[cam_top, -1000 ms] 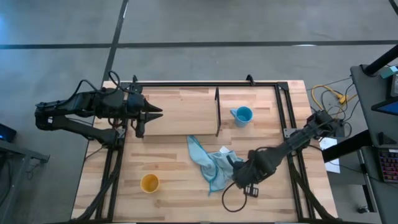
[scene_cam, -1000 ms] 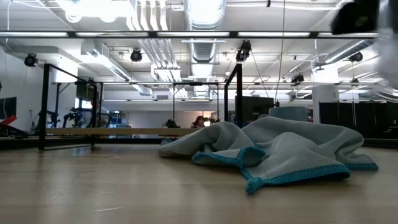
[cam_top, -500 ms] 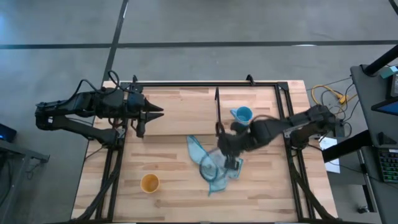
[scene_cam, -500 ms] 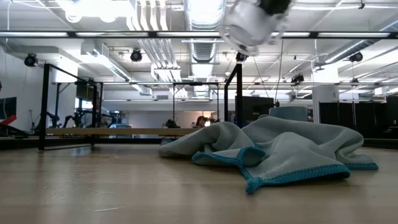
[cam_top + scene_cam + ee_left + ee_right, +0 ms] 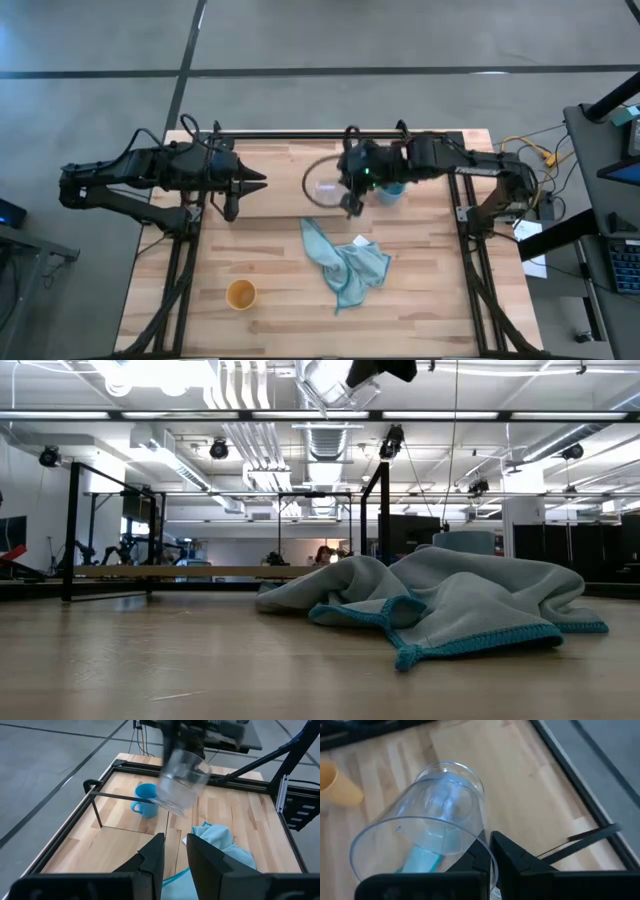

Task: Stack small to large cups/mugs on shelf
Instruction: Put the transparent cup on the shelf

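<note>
My right gripper (image 5: 348,197) holds the clear glass cup (image 5: 324,185) high over the shelf's wooden board (image 5: 275,195), near its black divider rod (image 5: 120,796). The light blue mug (image 5: 146,806) stands on the tabletop beyond that rod, partly under my right arm in the high view. The yellow-orange cup (image 5: 240,294) stands on the tabletop near the front left. My left gripper (image 5: 175,849) hovers open at the shelf's left end, pointing at the glass and touching nothing. My right gripper pinches the glass cup's wall at the rim (image 5: 484,834), one finger inside the mouth and one outside. The fingers slant downward from the table's right side. The cup is lifted clear above the shelf board, tilted, its base (image 5: 451,774) pointing away from the gripper.
A crumpled light blue cloth (image 5: 346,263) with a teal hem lies on the tabletop in front of the shelf. The shelf's black frame (image 5: 300,135) runs along the far edge. Bare wood (image 5: 440,290) lies to the cloth's right.
My right gripper has risen from the tabletop near the cloth's front right and swung toward the far edge and the left, over the cloth, to above the shelf. It has turned on the way. The glass cup has gone with it, lifted clear of the table.
</note>
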You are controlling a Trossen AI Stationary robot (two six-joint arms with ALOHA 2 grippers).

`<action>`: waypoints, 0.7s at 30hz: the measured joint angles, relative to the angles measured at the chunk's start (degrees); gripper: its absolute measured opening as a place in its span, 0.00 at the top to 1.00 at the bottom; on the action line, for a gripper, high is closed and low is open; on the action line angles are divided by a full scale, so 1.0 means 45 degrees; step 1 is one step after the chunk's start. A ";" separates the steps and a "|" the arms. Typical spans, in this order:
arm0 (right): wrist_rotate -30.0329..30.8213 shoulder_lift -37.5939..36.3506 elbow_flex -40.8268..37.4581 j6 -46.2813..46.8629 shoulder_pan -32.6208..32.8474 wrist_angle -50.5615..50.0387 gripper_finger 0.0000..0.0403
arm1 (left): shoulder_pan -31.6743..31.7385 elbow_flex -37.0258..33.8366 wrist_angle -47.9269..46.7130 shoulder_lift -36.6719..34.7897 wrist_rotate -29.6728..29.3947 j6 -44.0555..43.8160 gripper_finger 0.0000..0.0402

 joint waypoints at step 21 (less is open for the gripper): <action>-0.0878 0.1609 0.1882 -0.1004 -0.2127 -0.0075 0.98 | 0.0000 0.0155 0.0019 0.0267 -0.0005 0.0000 0.83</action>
